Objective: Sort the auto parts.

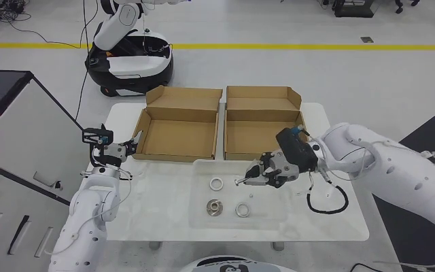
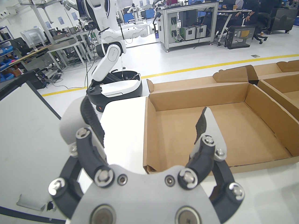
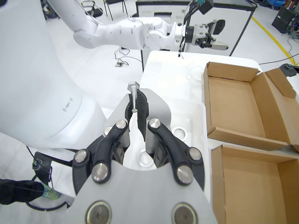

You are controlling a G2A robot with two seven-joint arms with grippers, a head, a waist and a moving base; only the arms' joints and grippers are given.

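Count: you see 2 cardboard boxes, left box [image 1: 180, 136] and right box [image 1: 258, 136]; 1 white tray [image 1: 266, 214] with 3 round parts [image 1: 215, 207]; 1 bolt [image 3: 133, 95] | Right gripper [image 3: 135, 102]: clamped on the bolt's thread, its head sticking out past the fingertips, above the tray | Left gripper [image 2: 144, 108]: spread wide, holds nothing, just beside the left box's corner.
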